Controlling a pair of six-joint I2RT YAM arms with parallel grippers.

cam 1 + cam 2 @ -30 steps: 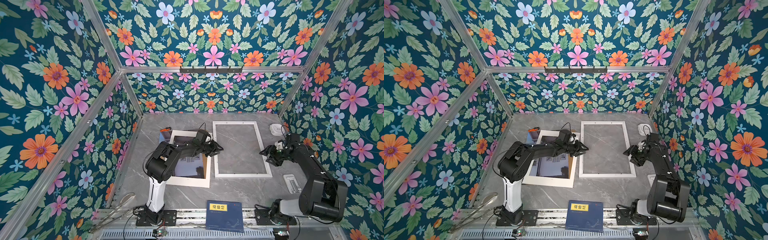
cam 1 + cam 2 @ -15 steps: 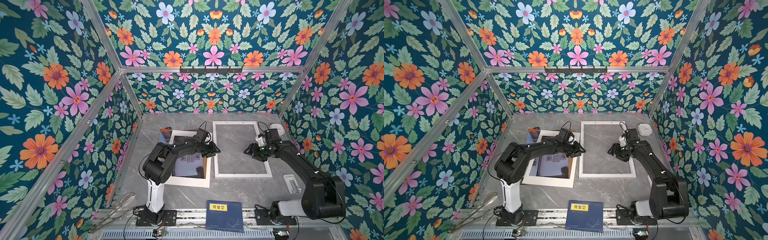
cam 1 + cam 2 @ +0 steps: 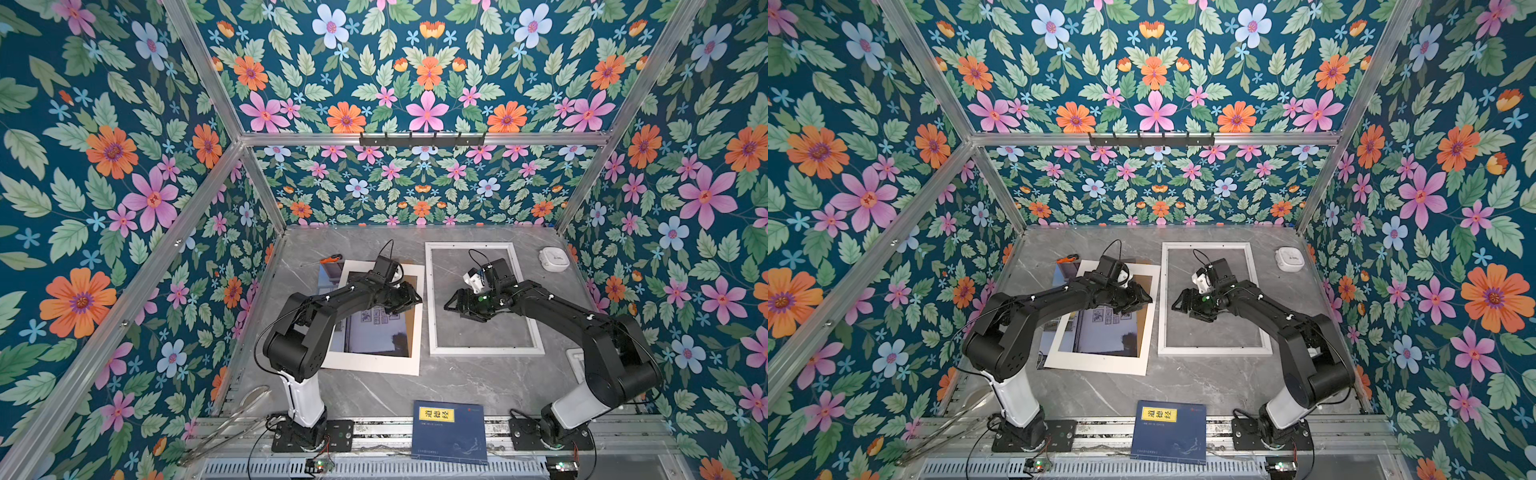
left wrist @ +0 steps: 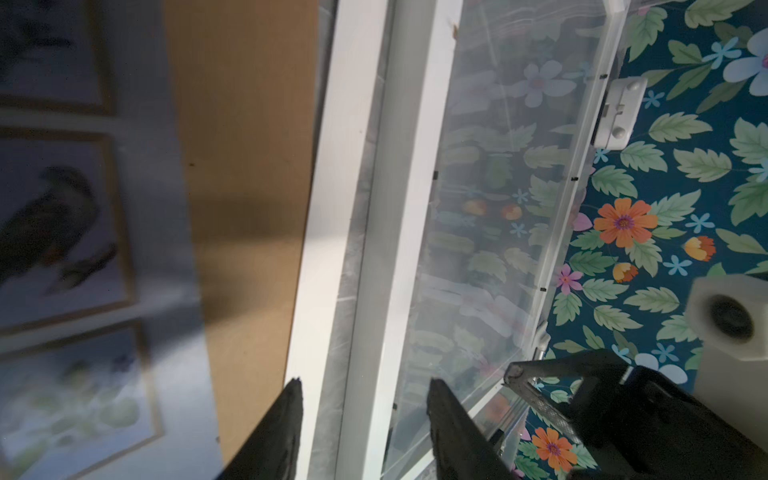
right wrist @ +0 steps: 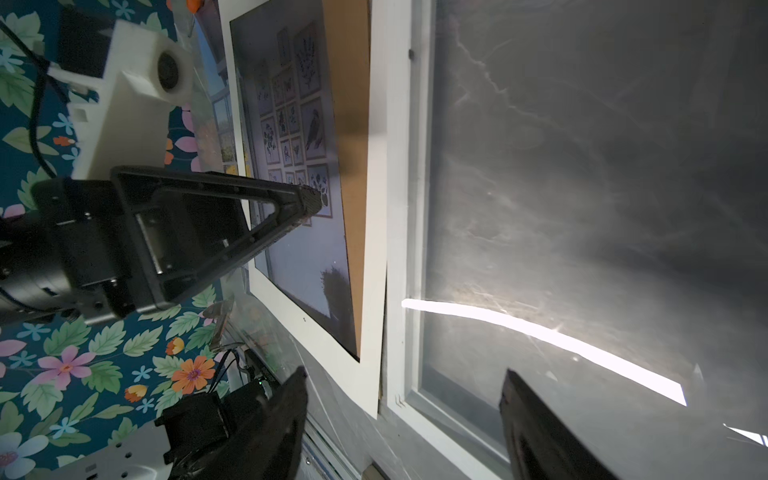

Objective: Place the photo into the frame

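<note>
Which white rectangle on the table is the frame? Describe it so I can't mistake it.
On the grey table, look right of centre: the frame lies flat beside the mat, under the right gripper. Its rails are narrow and moulded and grey tabletop shows through it, whereas the mat has wide flat borders around the photo.

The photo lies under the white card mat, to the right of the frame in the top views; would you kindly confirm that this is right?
Not quite. The photo does lie under the white card mat, but it is to the left of the frame, not to the right. Both top views show this.
</note>
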